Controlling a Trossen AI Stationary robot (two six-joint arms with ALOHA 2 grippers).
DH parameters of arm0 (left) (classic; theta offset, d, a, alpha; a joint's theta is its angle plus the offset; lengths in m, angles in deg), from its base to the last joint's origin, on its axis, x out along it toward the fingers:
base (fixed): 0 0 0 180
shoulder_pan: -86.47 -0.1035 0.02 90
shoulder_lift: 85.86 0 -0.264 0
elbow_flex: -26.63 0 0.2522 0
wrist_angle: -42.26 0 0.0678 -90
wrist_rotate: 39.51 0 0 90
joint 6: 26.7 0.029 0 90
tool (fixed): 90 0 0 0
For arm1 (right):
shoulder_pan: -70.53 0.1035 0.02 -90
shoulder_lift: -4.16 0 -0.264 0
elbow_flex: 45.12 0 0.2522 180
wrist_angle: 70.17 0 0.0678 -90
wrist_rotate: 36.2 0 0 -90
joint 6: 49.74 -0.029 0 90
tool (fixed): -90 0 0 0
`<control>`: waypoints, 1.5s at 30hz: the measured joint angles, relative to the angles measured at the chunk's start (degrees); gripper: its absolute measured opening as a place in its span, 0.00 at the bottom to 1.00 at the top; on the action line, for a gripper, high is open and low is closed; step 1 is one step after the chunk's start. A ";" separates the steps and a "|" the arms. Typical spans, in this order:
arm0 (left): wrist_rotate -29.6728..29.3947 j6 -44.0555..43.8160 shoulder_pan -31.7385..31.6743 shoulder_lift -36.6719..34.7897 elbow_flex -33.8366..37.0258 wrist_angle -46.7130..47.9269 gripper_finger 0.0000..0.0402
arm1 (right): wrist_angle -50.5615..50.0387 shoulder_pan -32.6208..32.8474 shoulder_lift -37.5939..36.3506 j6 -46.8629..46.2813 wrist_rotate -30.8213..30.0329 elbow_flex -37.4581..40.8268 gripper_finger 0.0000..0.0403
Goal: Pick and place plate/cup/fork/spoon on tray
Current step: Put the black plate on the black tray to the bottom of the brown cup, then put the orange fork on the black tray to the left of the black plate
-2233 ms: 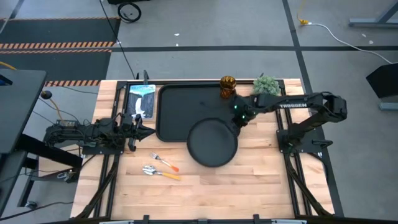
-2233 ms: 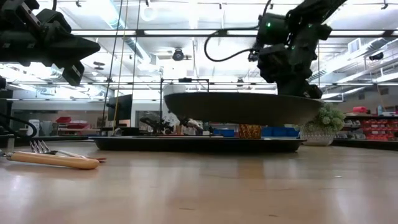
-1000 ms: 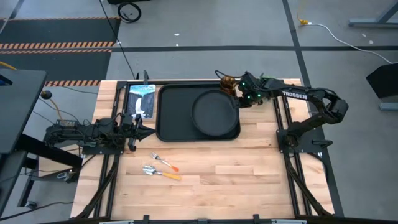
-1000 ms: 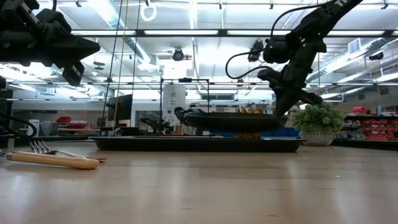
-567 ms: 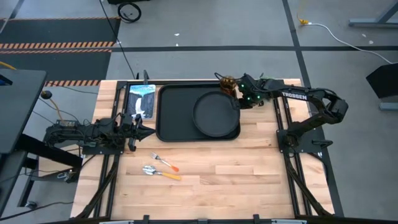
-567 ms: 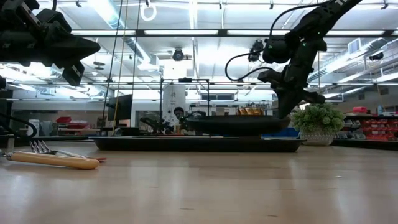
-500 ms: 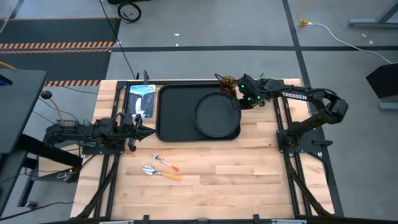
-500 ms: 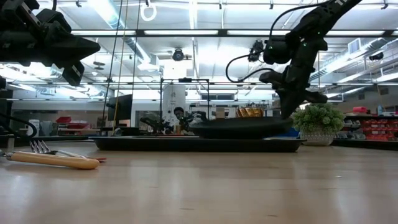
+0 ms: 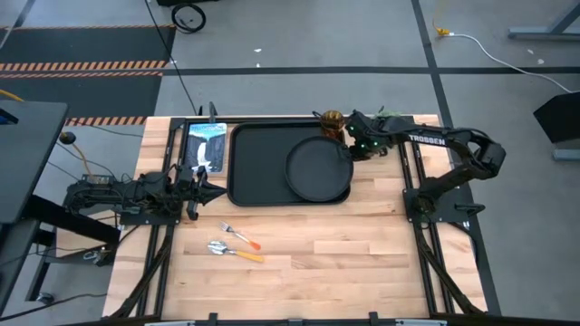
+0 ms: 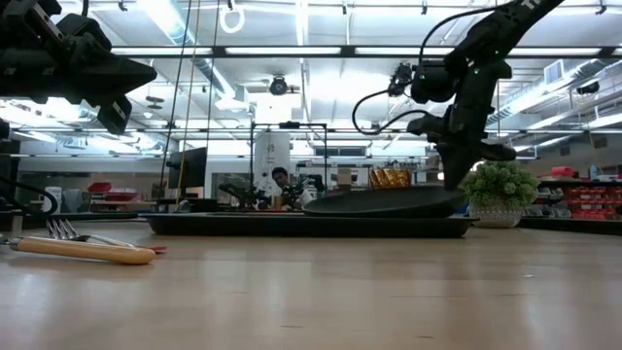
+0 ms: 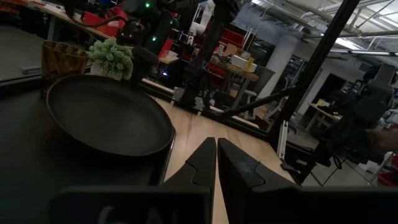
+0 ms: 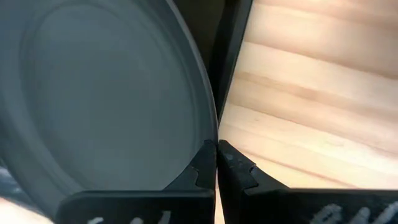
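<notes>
The round black plate (image 9: 319,169) lies on the right part of the black tray (image 9: 254,163), tilted, its left edge down on the tray in the low view (image 10: 384,202). My right gripper (image 9: 348,154) is shut on the plate's right rim. The amber cup (image 9: 332,120) stands on the tray near the tray's far right corner. The fork (image 9: 238,236) and spoon (image 9: 234,253) lie flat on the table near the front left. My left gripper (image 9: 218,192) is shut and empty, left of the tray. My right gripper pinches the plate's rim (image 12: 211,134) on its right side between its two fingers. The fingers come slanting down from the table's right. The plate's left edge (image 10: 316,207) rests on the tray and the held edge (image 10: 449,197) is slightly raised.
A fuzzy green plant ball (image 9: 390,119) stands at the far right, beside the cup. A blue-white picture card (image 9: 207,145) lies left of the tray. Bare wood lies in front of the tray, right of the fork and spoon.
My right gripper has gone down and slightly toward the table's right edge with the plate. The plate has sunk from hanging above the tray until its left edge rests on it, and now tilts up toward the gripper.
</notes>
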 joint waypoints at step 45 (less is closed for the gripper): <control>2.43 5.03 2.98 0.07 -0.02 1.77 0.03 | 16.30 26.56 -4.85 20.02 -15.63 -3.75 0.21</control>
